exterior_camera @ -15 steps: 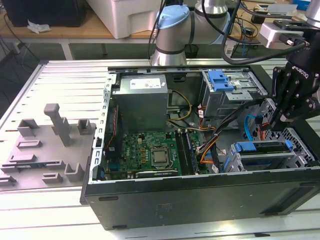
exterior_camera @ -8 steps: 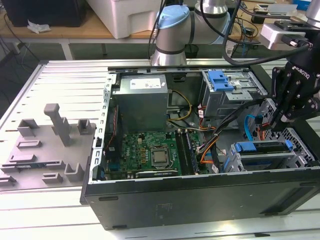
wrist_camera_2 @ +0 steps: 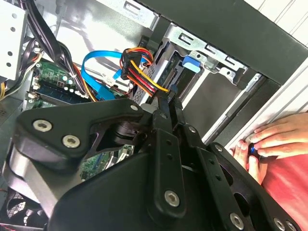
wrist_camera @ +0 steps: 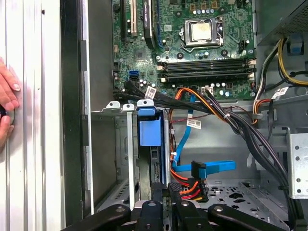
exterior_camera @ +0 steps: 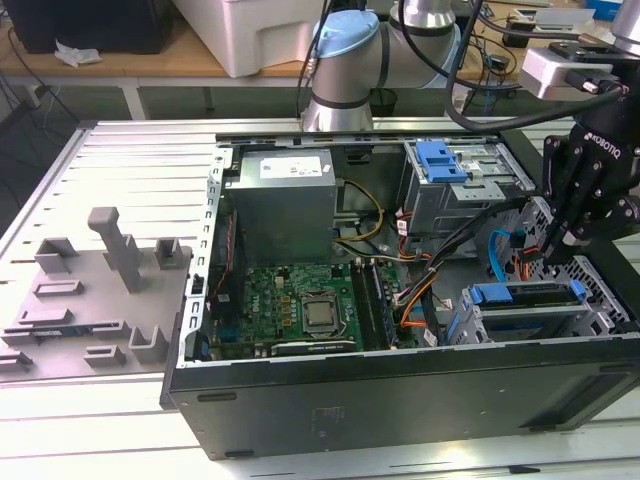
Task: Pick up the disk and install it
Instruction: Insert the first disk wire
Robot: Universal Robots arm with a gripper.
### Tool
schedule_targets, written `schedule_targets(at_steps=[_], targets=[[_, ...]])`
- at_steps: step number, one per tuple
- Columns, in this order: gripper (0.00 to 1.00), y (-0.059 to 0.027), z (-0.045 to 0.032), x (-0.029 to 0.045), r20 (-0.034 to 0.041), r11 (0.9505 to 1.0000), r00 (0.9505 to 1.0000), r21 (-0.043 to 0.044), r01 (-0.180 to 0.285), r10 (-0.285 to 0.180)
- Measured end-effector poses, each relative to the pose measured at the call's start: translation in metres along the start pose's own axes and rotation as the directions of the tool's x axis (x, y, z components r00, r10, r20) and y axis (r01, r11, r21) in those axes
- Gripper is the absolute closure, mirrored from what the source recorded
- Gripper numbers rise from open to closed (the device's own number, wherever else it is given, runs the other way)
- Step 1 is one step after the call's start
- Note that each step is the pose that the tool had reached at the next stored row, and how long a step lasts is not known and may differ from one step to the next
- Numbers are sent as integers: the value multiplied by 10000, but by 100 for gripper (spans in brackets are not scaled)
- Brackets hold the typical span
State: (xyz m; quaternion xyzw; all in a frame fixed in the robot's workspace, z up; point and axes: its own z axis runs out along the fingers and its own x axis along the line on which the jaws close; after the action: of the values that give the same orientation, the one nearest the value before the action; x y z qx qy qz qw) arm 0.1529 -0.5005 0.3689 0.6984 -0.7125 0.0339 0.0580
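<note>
**A:** Open black metal PC case [exterior_camera: 400, 400], and the silver hard drive in its blue plastic carrier [wrist_camera: 148, 132] already sits edge-up in the bay.

**B:** Looks like the seating step. Black gripper [wrist_camera: 167, 192] has its fingers pinched narrow behind the drive; it probably needs a straight push.

Green motherboard [exterior_camera: 290, 305], blue disk [wrist_camera: 148, 131] frame, grey power-supply box [exterior_camera: 285, 200], black gripper [wrist_camera_2: 168, 103]

Black screw-studded hand [wrist_camera_2: 166, 108], silver-blue arm [exterior_camera: 350, 45]
</note>
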Motion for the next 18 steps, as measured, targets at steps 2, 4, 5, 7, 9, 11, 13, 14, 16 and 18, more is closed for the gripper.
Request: schedule_targets(at_steps=[2, 4, 5, 7, 9, 11, 13, 14, 16, 18], targets=[[83, 0, 0, 0, 0, 10000, 10000, 0, 0, 0], [83, 0, 0, 0, 0, 10000, 10000, 0, 0, 0], [83, 0, 0, 0, 0, 10000, 10000, 0, 0, 0], [83, 0, 0, 1, 0, 10000, 10000, 0, 1, -1], [83, 0, 0, 3, 0, 10000, 10000, 0, 0, 0], [83, 0, 1, 7, 1, 10000, 10000, 0, 0, 0], [83, -7, 4, 20, -1, 10000, 10000, 0, 2, -2], [83, -13, 5, 27, -1, 10000, 10000, 0, 1, -1], [83, -20, 9, 42, 1, 10000, 10000, -1, -1, 1], [83, -22, 15, 51, 1, 10000, 10000, 0, 0, 0]])
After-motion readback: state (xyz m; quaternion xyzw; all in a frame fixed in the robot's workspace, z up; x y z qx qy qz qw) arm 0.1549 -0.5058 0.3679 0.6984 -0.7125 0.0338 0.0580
